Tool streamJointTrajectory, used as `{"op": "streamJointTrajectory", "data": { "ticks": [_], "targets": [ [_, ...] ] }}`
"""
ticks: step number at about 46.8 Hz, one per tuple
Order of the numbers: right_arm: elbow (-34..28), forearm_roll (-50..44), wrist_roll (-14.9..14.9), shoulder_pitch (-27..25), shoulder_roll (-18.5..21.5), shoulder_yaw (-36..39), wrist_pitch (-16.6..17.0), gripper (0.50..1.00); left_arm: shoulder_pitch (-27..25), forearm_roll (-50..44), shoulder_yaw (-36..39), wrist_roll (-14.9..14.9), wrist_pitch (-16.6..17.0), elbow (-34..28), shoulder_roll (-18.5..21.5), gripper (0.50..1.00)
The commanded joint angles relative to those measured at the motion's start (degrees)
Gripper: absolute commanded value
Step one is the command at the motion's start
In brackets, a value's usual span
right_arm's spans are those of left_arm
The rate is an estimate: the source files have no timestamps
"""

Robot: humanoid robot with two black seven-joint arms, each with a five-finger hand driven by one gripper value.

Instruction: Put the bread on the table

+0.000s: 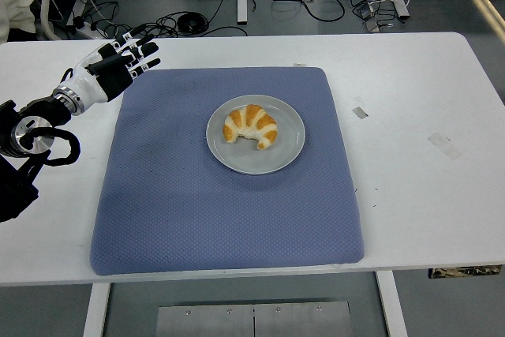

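White tabletop [426,92] fills the view, cables trailing over the grey floor beyond it. On the quilted blue-grey fabric mat [158,195] sits a round grey plate [288,151], and the golden, curved croissant [251,125] lies on it, untouched. Left black-and-white five-fingered hand [118,65] hovers at the mat's far-left corner, fingers extended, holding nothing, well apart from the bread. Risks, as I judge them: a hard pinch crushes the flaky pastry, or fingers drag the plate across the mat. No readable writing anywhere.
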Motion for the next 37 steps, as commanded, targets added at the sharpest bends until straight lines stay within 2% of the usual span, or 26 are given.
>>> {"op": "streamJointTrajectory", "data": {
  "ticks": [1,12,28,37],
  "targets": [
    [0.0,0.0,0.0,0.0,0.0,0.0,0.0,1.000,0.0,0.0,0.1,-0.2,0.0,0.0,-0.1,0.983],
    [0.0,0.0,-0.1,0.0,0.0,0.0,0.0,1.000,-0.1,-0.1,-0.2,-1.3,-0.3,0.0,0.0,0.983],
    [0.0,0.0,0.0,0.0,0.0,0.0,0.0,1.000,0.1,-0.3,1.6,-1.3,0.3,1.1,0.0,0.983],
    [0.0,0.0,0.0,0.0,0.0,0.0,0.0,1.000,-0.6,-1.2,-0.4,-1.3,0.3,2.6,0.6,0.983]
  ]
}}
